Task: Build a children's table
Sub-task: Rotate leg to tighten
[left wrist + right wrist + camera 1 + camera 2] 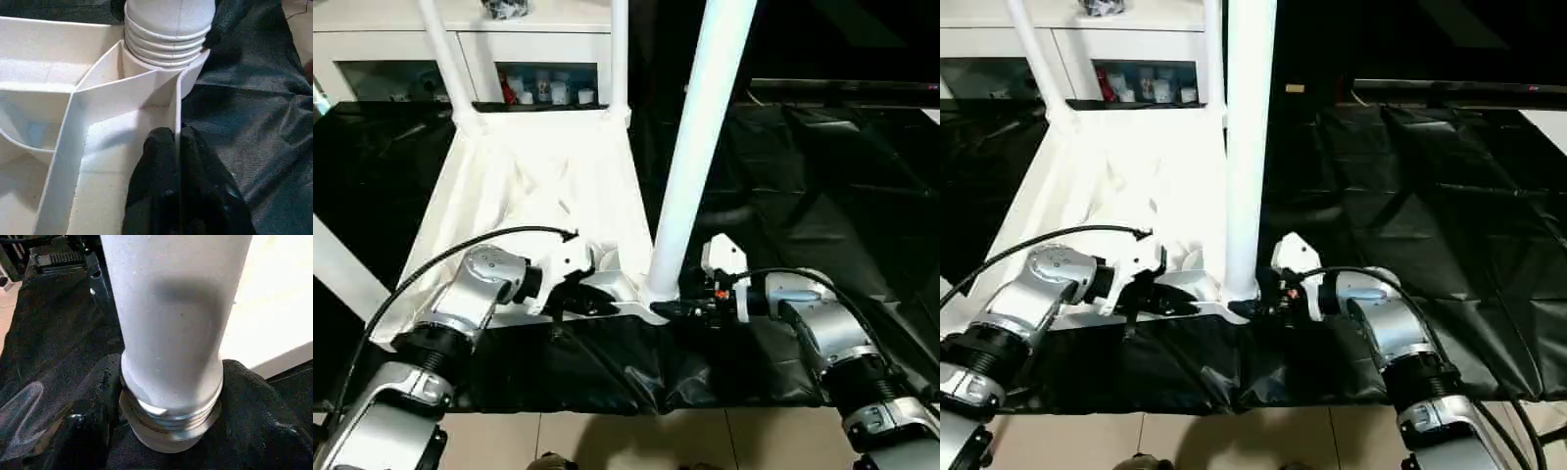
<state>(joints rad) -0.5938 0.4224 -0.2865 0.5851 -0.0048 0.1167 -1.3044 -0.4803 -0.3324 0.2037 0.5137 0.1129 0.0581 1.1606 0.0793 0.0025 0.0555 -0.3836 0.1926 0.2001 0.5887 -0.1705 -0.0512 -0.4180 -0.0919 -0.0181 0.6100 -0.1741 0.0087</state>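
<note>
**Leg standing in the near corner socket, both grippers at its base**

On the black sheet (822, 196) lies the white table top (538, 176), underside up, its ribs and corner sockets facing the camera. At its far edge 2 legs already stand in their sockets: the far-left leg (445, 59) and the far-right leg (619, 54). Behind them is a white cabinet (509, 69) with glass doors.

At the near edge, the left gripper (178, 147) is clamped on a thin upright rib of the table top, 1 black finger on each side of the wall, just beside the near-right corner socket (166, 63).

A 4th leg (700, 137) stands in that socket, tilted slightly, its threaded end (168, 39) partly exposed above the rim, so several thread rings show.

To the right, the right gripper (168, 396) is closed around the base of this leg, its black fingers (93, 401) pressing on both sides just above the threads.
</note>
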